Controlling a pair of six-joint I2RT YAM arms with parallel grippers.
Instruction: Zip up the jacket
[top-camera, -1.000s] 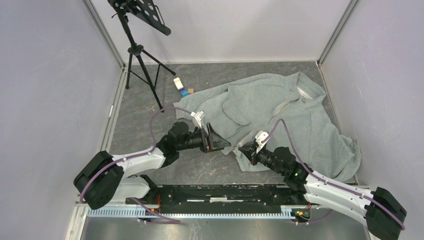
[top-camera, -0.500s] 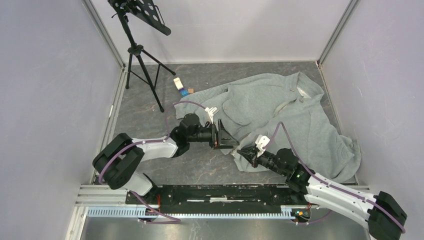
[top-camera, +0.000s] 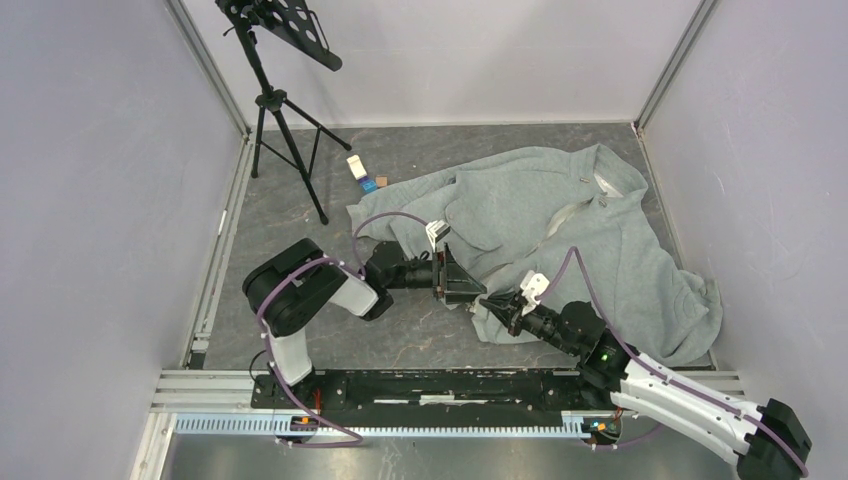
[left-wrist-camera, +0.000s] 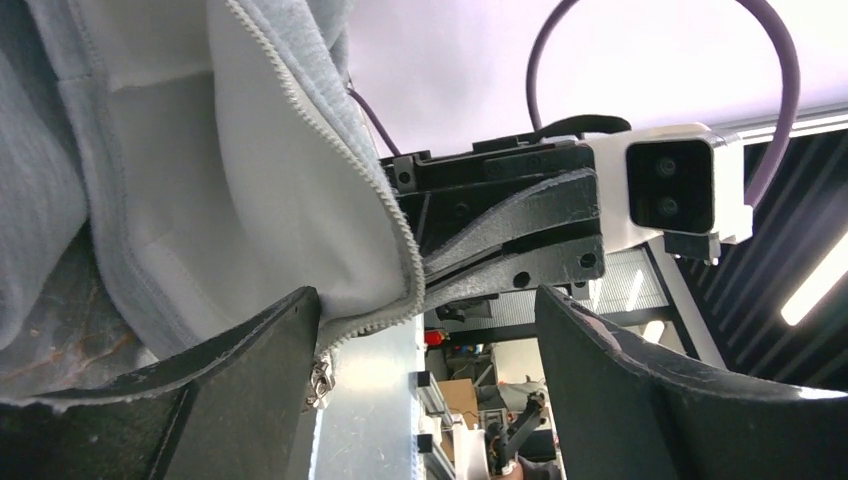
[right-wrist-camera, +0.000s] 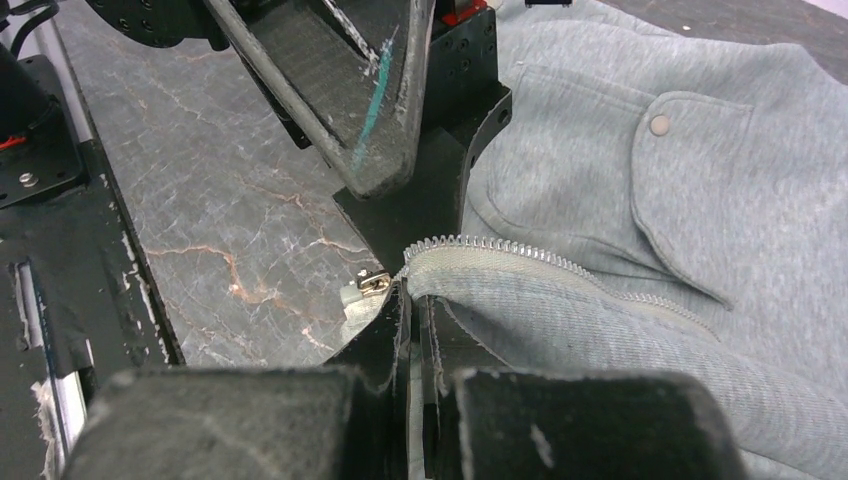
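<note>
While right jaws clamp the jacket (top-camera: 610, 250) by its zipper edge (right-wrist-camera: 470, 245), left jaws stand wide around it.

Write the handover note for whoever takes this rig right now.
Right gripper: shut on the jacket, pinching the lower end of its zipper edge.
Left gripper: open, jaws wide, with that zipper corner between them, not clamped.
The jacket lies spread on the table, front open.
Done: one zipper end is pinched.
Left: bring the two zipper ends together, then close the zipper up to the collar.
</note>
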